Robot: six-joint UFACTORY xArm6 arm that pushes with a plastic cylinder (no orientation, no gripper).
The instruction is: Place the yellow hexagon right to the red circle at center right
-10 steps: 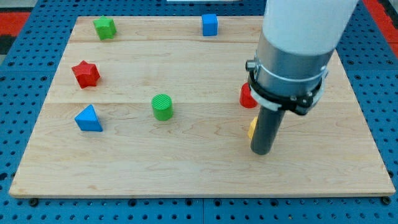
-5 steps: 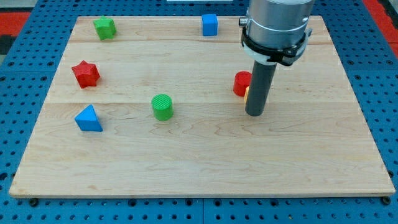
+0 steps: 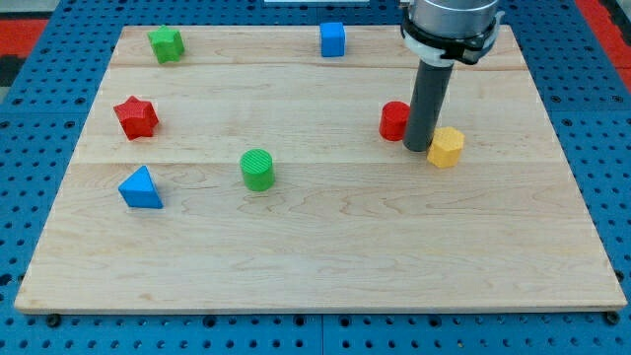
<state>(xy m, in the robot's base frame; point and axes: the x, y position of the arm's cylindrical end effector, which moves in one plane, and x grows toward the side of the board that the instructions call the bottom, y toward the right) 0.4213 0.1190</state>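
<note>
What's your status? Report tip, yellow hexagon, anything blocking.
My tip down between red circle and yellow hexagon. Hexagon sits right of the circle, slightly lower in view. Nothing else near; green cylinder well left.

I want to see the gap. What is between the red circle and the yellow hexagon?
My tip stands between red circle and yellow hexagon, in the camera view.

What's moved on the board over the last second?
My tip travelled from the view's lower right up toward the top, and now stands between the red circle and the yellow hexagon. The hexagon, mostly hidden before, now shows right of the tip. The red circle also moved up the view; the other blocks stayed put.
</note>
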